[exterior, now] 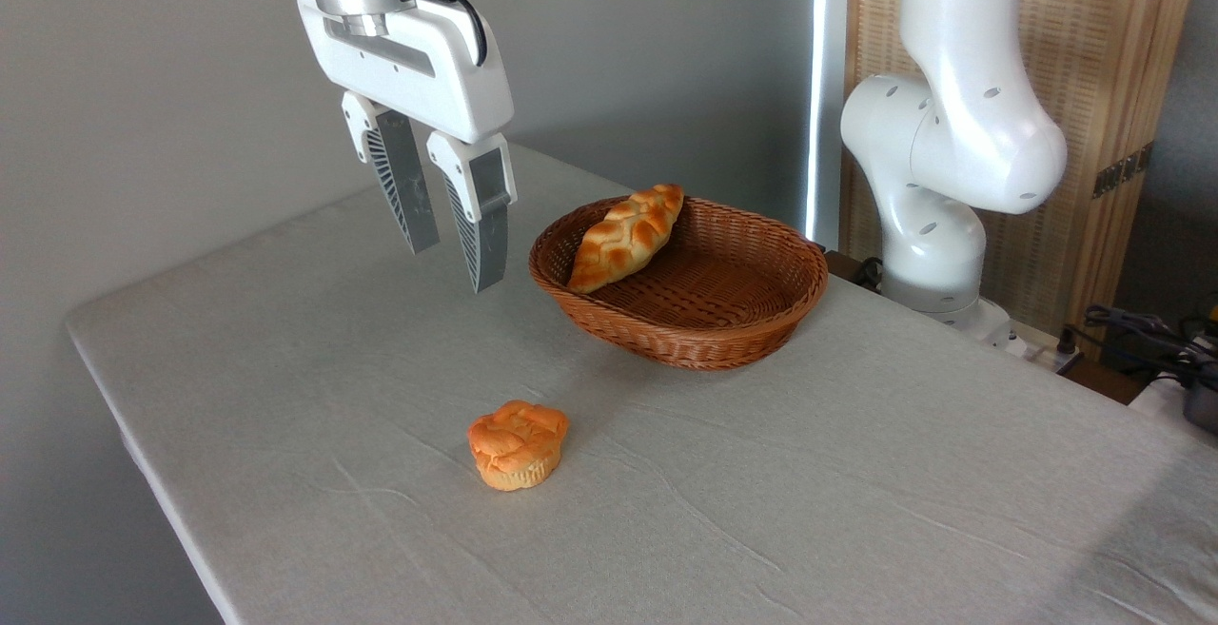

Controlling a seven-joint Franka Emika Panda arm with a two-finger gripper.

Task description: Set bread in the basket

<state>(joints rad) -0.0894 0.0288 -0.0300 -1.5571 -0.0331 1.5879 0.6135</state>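
The bread (627,236), a braided golden loaf, lies inside the wicker basket (723,330), leaning on its left and back rim with one pointed end over the edge. My gripper (455,263) hangs above the table to the left of the basket, apart from it. Its two fingers are open with nothing between them.
A round orange muffin-shaped bun (518,444) sits on the grey tablecloth in front of the basket. The robot's white base (937,178) stands at the table's right rear, beside a wooden screen. Cables lie at the far right. The table's left edge runs diagonally.
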